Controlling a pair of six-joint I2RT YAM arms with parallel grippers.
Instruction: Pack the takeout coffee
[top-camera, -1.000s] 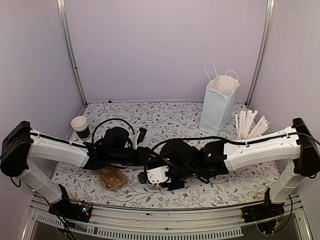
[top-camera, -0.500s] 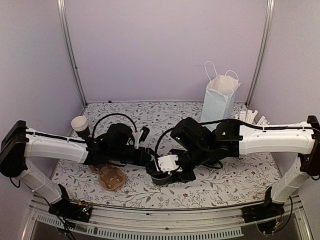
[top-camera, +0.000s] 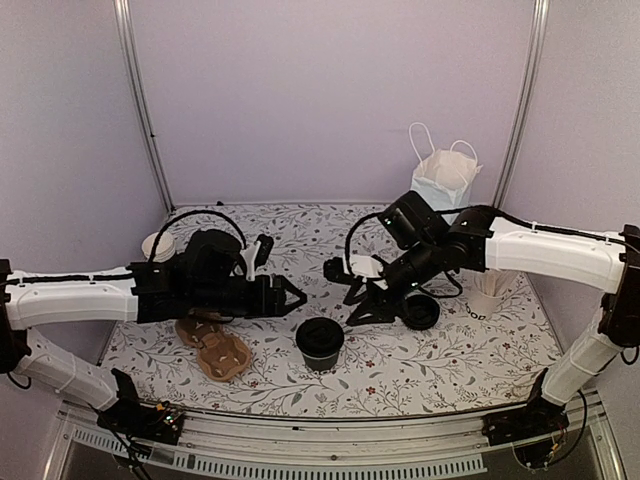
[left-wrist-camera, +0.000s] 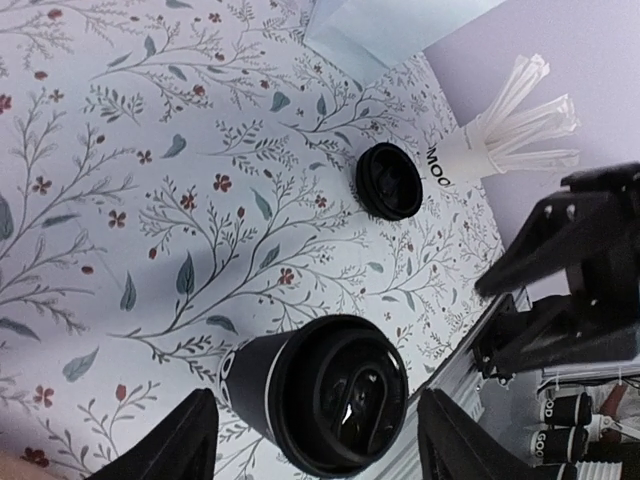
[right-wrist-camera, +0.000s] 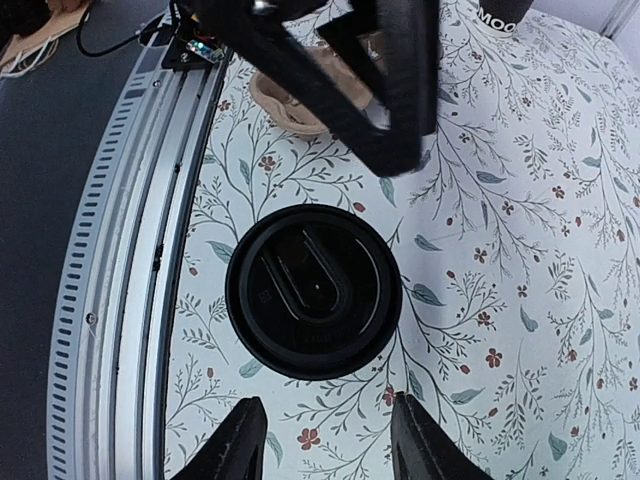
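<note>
The takeout coffee, a small black cup with its black lid on, stands upright by itself near the table's front middle. It fills the lower part of the left wrist view and shows from above in the right wrist view. My left gripper hovers just left of it and behind it, open, holding nothing. My right gripper hangs to its right and behind, open and empty too. The pale-blue paper bag stands at the back right.
A loose black lid lies right of the cup, also seen in the left wrist view. A white cup of stirrers stands near the bag. The brown cup carrier lies front left. Another cup sits far left.
Both grippers have opened and drawn away from the cup, the left one leftward, the right one back and to the right. The lidded cup now stands alone.
</note>
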